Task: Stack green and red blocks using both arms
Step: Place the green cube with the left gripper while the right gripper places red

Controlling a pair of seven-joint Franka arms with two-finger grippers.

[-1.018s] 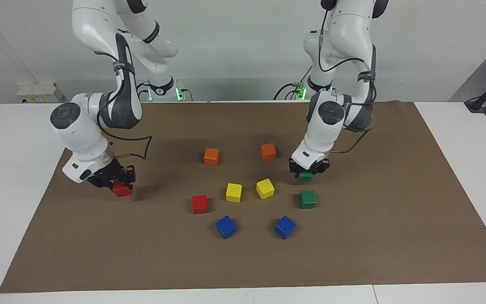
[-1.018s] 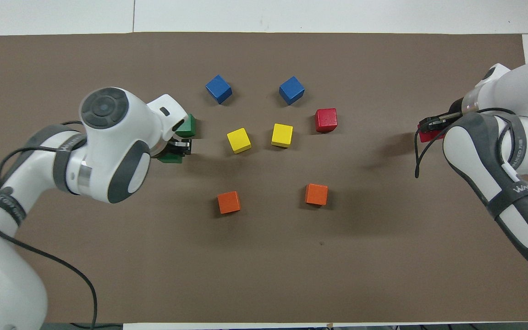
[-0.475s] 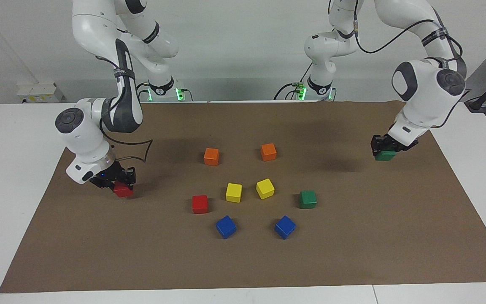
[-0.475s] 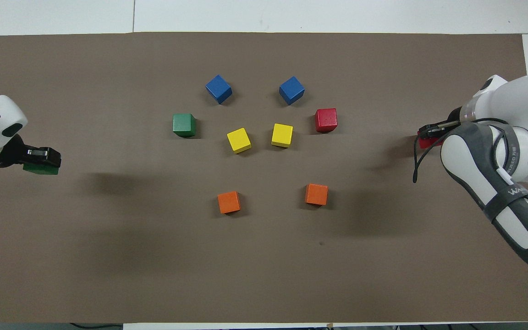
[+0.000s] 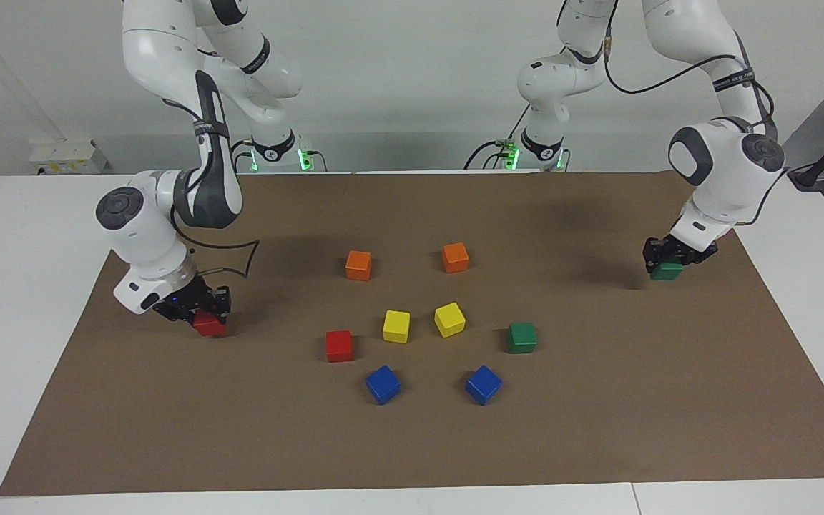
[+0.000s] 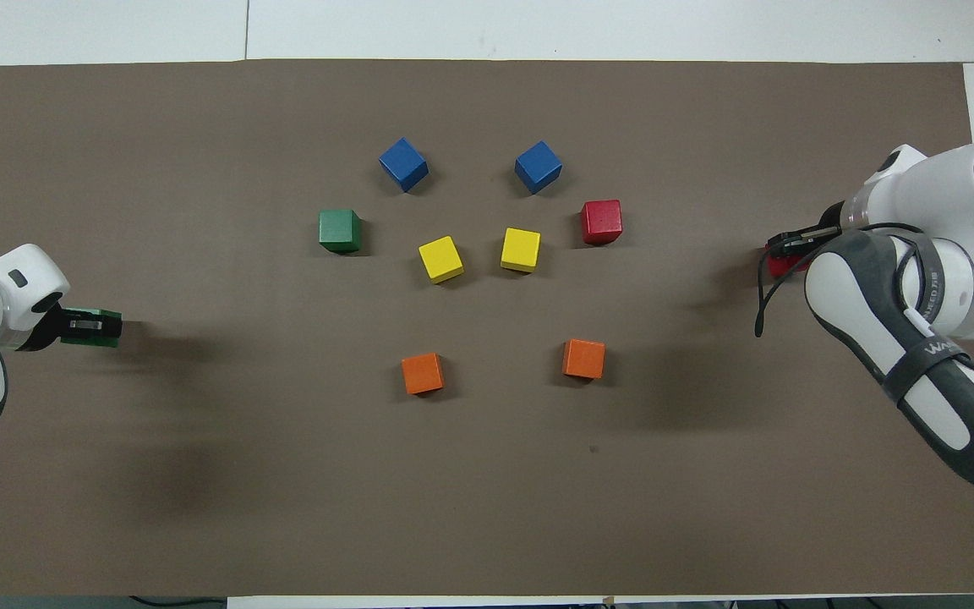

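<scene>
My left gripper [image 5: 669, 262] [image 6: 91, 326] is shut on a green block [image 5: 667, 271] [image 6: 96, 330], low over the brown mat at the left arm's end of the table. At the right arm's end, my right gripper [image 5: 201, 312] [image 6: 791, 250] is shut on a red block [image 5: 209, 325] [image 6: 779, 264] that sits at the mat's surface. A second green block [image 5: 522, 337] [image 6: 340, 231] and a second red block [image 5: 339, 345] [image 6: 602, 222] stand free on the mat among the middle cubes.
Two orange cubes [image 5: 358, 265] [image 5: 455, 257] lie nearest the robots. A pair of yellow cubes [image 5: 396, 326] [image 5: 449, 319] sits in the middle, and two blue cubes [image 5: 383, 384] [image 5: 483, 384] lie farthest out. The brown mat [image 5: 598, 429] covers most of the white table.
My left arm carried its green block away from the middle cubes to the mat's left-arm end and still holds it there. My right gripper with the red block has barely moved.
</scene>
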